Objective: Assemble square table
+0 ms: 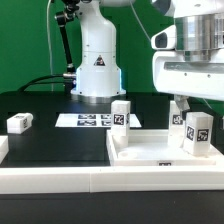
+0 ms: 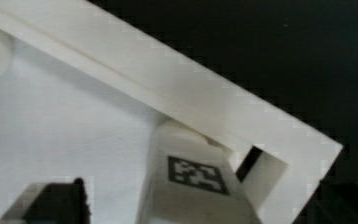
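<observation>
1. I count one square top (image 1: 150,152) and three legs I am sure of. A fourth small tagged piece (image 1: 176,120) is half hidden beside my fingers, and I cannot tell what it is.
2. The square top lies along the front edge of the black table (image 1: 50,145), toward the corner on the exterior view's right. It sits just behind the long white rail (image 1: 60,178).
3. The corner leg (image 1: 198,133) stands upright on the square top, tucked inside one corner of its raised rim.
4. The middle leg (image 1: 121,115) stands upright on the square top too, inside another corner of the rim. The far leg (image 1: 20,123) sits near the table's edge on the exterior view's left, well apart from the rest.
5. My gripper (image 1: 190,108) hangs over the corner leg with the jaws spread wide. One finger (image 2: 51,203) stands clear of the leg, and I hold nothing.
6. Bare black surface lies open between the far leg and the square top. The marker board (image 1: 93,120) lies flat behind that stretch.
7. The top and legs are white plastic with black-and-white square tags. The wrist view shows the corner leg's tag plainly.
</observation>
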